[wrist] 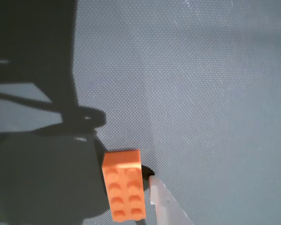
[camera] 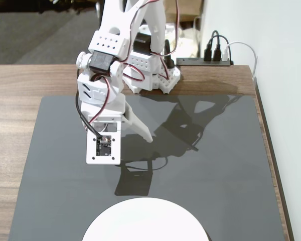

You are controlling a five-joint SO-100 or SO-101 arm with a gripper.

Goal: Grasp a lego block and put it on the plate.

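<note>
We see the lego block (wrist: 123,184) lying studs-up on the dark mat (wrist: 201,93), just left of our one visible finger (wrist: 163,199) in the wrist view. The fingers are spread. We judge it light, rigid and slick; pinch its long flat sides. The plate (camera: 145,221) waits well apart.

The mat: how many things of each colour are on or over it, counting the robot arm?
Orange: 1, the brick
White: 2, the plate and the arm
Total: 3
</note>
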